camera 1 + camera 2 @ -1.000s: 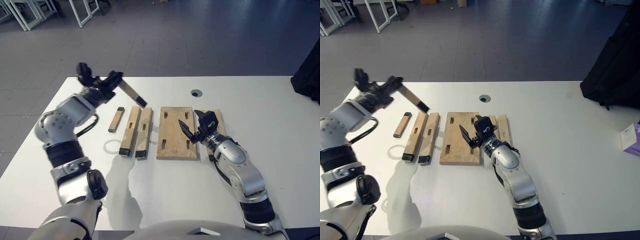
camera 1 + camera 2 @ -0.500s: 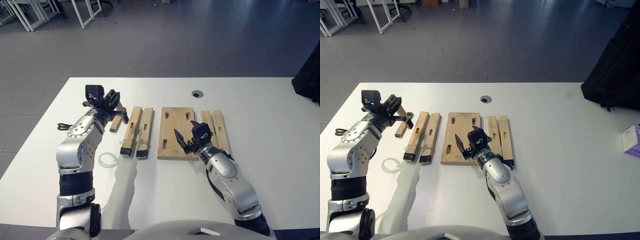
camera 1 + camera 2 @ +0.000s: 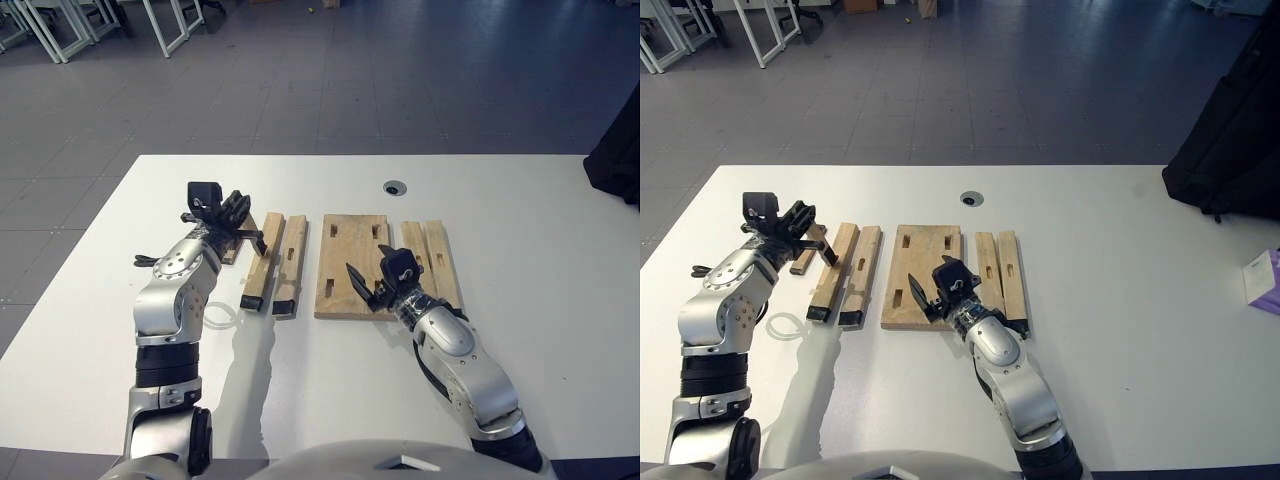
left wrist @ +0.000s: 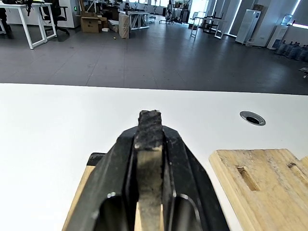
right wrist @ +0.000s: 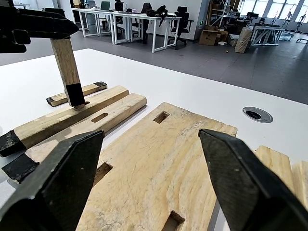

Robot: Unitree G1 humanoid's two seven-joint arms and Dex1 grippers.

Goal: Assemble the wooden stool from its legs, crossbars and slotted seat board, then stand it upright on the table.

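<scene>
My left gripper (image 3: 232,213) is shut on a short wooden crossbar (image 5: 65,60). It holds the bar steeply tilted, black tip down on the leftmost leg (image 3: 263,262) near its slot. A second leg (image 3: 290,265) lies beside that one. The slotted seat board (image 3: 352,265) lies flat at the centre, with two more legs (image 3: 427,258) on its right. My right gripper (image 3: 372,290) hovers open over the board's near edge, nothing between its fingers (image 5: 57,178). Another crossbar (image 3: 803,260) lies flat to the left of the legs.
A ring (image 3: 215,318) of reflected light shows on the table (image 3: 520,220) near the legs' black-capped ends. A round cable hole (image 3: 395,187) sits behind the board. A dark bag (image 3: 1230,130) stands on the table's far right part.
My left arm has swung the crossbar down from high over the table onto the leftmost leg. The right gripper has sunk slightly toward the board's near edge, still open.
</scene>
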